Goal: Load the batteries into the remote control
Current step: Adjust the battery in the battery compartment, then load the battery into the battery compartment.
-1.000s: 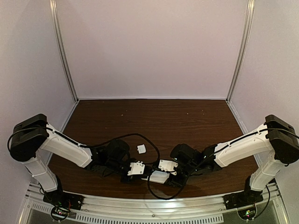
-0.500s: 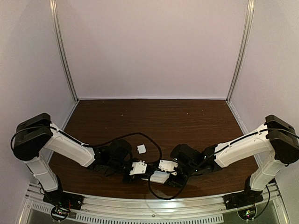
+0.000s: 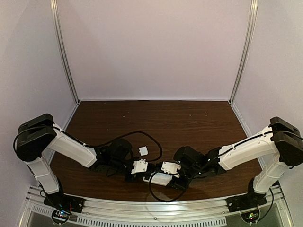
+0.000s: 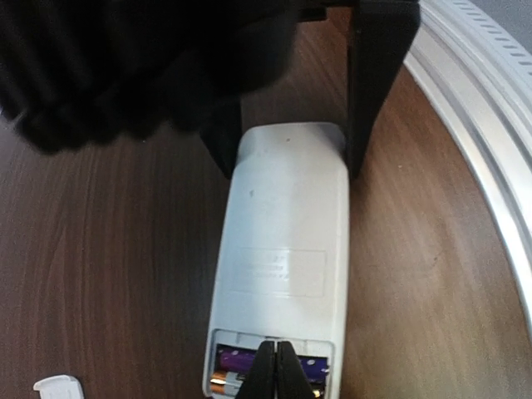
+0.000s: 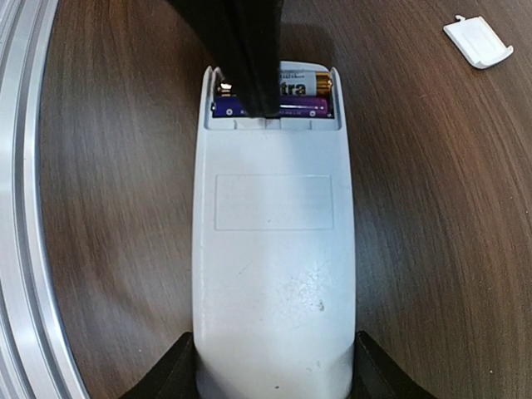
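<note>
Right wrist view: right jaws clamp remote control (image 5: 273,249); closed left jaws touch batteries (image 5: 303,93).

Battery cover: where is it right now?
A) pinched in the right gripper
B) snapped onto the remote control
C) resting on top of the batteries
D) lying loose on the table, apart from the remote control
D: the battery cover lies alone on the table, clear of the remote control, whose open compartment shows both batteries.
</note>
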Tool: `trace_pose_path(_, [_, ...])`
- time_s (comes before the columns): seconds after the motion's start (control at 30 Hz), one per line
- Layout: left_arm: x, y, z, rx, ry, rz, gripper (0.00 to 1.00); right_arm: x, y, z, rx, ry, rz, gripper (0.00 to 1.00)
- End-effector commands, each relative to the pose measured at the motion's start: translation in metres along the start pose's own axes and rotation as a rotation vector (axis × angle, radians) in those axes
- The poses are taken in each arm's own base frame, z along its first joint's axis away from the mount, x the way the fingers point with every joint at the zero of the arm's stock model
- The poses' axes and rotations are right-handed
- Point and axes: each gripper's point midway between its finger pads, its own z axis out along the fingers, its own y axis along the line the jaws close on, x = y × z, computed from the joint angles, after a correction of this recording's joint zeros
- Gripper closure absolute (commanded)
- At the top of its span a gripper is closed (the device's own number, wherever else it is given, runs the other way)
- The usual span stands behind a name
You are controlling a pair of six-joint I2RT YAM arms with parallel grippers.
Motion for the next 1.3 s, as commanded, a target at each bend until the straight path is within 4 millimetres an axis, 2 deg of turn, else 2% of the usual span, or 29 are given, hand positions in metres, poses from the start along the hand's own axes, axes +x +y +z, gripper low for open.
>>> trace_pose_path(0.0, [0.063, 0.005, -0.005, -0.055, 0.211, -0.053, 0.96, 0.000, 0.015, -0.009, -0.050, -0.014, -0.024, 0.98])
trace_pose_path(0.2, [0.048, 0.011, -0.012, -0.070, 0.184, -0.030, 0.97, -0.002, 0.015, -0.014, -0.047, -0.031, -0.012, 0.98])
trace_pose_path(0.57, [-0.020, 0.028, -0.042, -0.146, -0.046, -0.004, 0.85, 0.001, 0.010, -0.006, -0.017, -0.003, -0.012, 0.99])
trace_pose_path(0.67, [-0.030, 0.026, -0.052, -0.160, -0.082, 0.001, 0.80, 0.000, 0.009, -0.007, -0.013, -0.007, -0.018, 0.99])
trace_pose_path(0.77, [-0.030, 0.021, -0.051, -0.150, -0.059, 0.006, 0.79, -0.003, 0.010, -0.009, -0.010, -0.017, -0.026, 0.99])
trace_pose_path(1.27, [-0.010, 0.000, -0.019, -0.065, -0.001, -0.004, 0.74, -0.003, 0.006, -0.011, 0.013, -0.021, -0.037, 0.99])
